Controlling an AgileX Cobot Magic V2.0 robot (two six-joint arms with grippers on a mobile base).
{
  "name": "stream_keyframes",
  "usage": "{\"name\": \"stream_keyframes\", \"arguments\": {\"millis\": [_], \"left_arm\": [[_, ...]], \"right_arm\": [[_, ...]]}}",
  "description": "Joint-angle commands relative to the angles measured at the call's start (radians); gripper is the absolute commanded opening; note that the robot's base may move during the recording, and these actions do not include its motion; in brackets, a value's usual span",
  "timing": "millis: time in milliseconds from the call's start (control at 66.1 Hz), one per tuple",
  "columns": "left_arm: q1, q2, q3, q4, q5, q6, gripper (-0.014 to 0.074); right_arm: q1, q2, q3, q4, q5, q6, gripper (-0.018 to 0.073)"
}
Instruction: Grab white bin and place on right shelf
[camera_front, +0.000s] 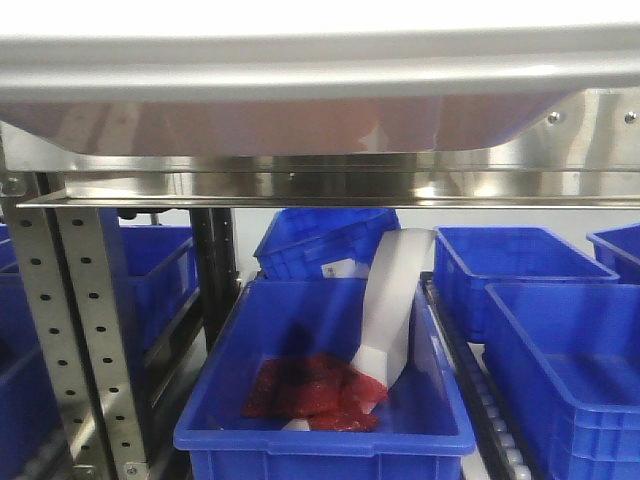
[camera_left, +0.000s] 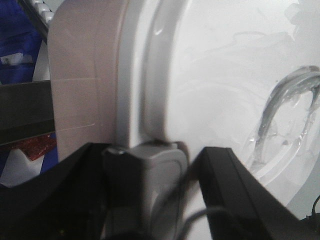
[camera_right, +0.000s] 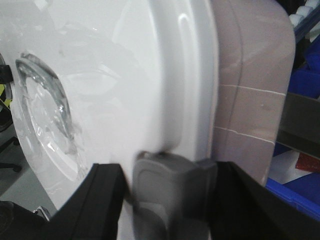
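The white bin (camera_front: 300, 120) spans the top of the front view, its pinkish underside just above the shiny steel front rail of the right shelf (camera_front: 320, 186). In the left wrist view the bin (camera_left: 215, 75) fills the frame, end wall facing the camera. My left gripper (camera_left: 157, 152) is closed around the grey clasp (camera_left: 150, 175) at the end wall's edge. In the right wrist view the bin (camera_right: 125, 75) is as close, and my right gripper (camera_right: 167, 170) grips the grey clasp (camera_right: 165, 190) on the opposite end. Whether the bin rests on the shelf cannot be seen.
Below the rail, a blue bin (camera_front: 320, 400) holds a red bag and a white strip. More blue bins stand at the right (camera_front: 560, 350), behind (camera_front: 320, 245) and left (camera_front: 150, 270). Perforated steel uprights (camera_front: 90, 330) rise at the left; rollers (camera_front: 500, 430) run between bins.
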Motion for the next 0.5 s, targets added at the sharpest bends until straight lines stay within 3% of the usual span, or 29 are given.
{"name": "stream_keyframes", "arguments": {"millis": [0, 484], "left_arm": [[-0.020, -0.011, -0.035, -0.176, 0.162, 0.011, 0.0220], [-0.020, -0.007, -0.035, -0.176, 0.162, 0.011, 0.0220]], "right_arm": [[0.014, -0.013, -0.029, 0.219, 0.127, -0.012, 0.0327], [0.014, -0.013, -0.029, 0.219, 0.125, -0.012, 0.0327]]}}
